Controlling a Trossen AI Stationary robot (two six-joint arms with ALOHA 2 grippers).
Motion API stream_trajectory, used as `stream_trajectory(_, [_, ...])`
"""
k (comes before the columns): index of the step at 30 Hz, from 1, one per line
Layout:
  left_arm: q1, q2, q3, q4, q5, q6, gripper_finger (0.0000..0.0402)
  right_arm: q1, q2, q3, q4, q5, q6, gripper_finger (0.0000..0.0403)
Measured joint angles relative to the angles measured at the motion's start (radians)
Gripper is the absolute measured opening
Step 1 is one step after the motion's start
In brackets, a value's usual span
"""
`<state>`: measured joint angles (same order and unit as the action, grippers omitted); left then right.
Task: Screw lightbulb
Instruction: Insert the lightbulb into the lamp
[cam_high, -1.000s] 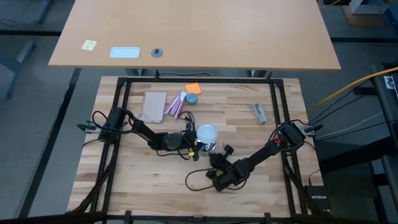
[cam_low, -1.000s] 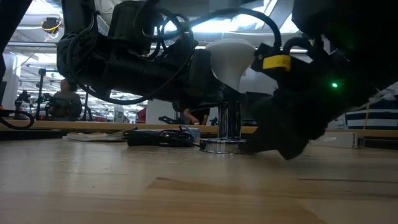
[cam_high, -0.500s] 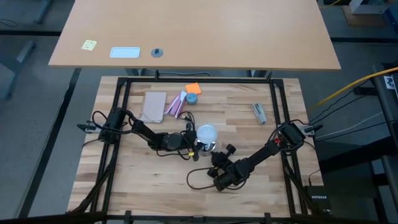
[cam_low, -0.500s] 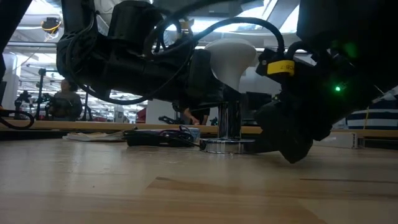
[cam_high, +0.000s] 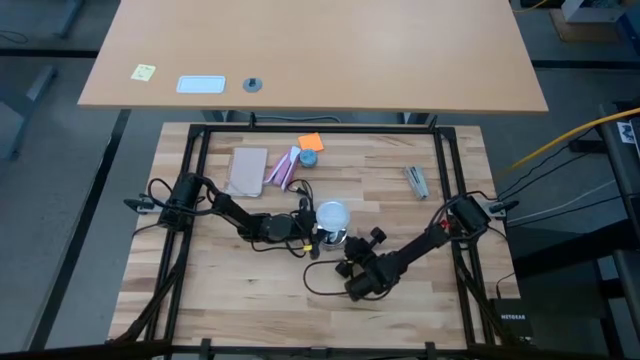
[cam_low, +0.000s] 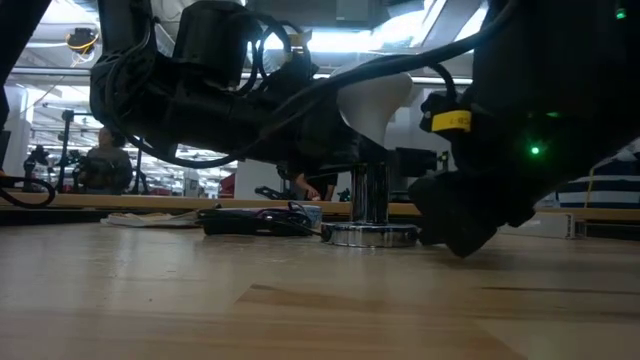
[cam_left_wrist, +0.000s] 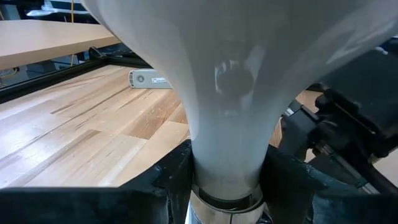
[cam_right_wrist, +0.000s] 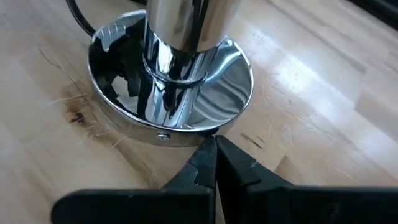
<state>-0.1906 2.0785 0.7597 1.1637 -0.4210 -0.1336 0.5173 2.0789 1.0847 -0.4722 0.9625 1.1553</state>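
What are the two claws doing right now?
Left gripper: shut on the lightbulb, at its neck.
Right gripper: shut, holding nothing, tips at the silver socket base.

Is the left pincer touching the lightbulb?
Touching: the left wrist view shows the left pincer with both fingers pressed against the neck of the lightbulb.

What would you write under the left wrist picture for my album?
The left gripper hugs the white lightbulb by its neck, just above the shiny socket.
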Motion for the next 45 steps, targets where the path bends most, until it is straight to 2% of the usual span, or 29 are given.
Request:
stream_trajectory(8, [0.000, 0.000, 0.000, 0.000, 0.002, 0.002, 0.0155, 0.058, 0.000, 0.002, 0.010, -0.043, 0.000, 0.0005])
stream_trajectory(13, [0.000, 0.000, 0.000, 0.000, 0.004, 0.003, 0.0155, 0.108, 0.000, 0.002, 0.051, -0.009, -0.011, 0.0005])
stream_trajectory(16, [0.000, 0.000, 0.000, 0.000, 0.004, 0.003, 0.0155, 0.113, 0.000, 0.002, 0.119, 0.024, -0.048, 0.0005])
stream_trajectory(23, [-0.002, 0.000, 0.000, 0.000, 0.003, 0.003, 0.0155, 0.076, 0.000, 0.002, 0.241, 0.014, -0.192, 0.0005])
stream_trajectory(33, [-0.007, 0.000, 0.000, 0.000, -0.001, 0.004, 0.0155, 0.021, 0.000, 0.001, 0.166, -0.044, -0.194, 0.0005])
stream_trajectory(42, [-0.009, 0.000, 0.000, 0.000, -0.002, 0.004, 0.0155, 0.009, 0.000, 0.002, 0.151, -0.030, -0.189, 0.0005])
stream_trajectory(45, [-0.009, 0.000, 0.000, -0.001, -0.005, 0.005, 0.0155, 0.009, 0.000, 0.002, 0.131, -0.017, -0.138, 0.0005])
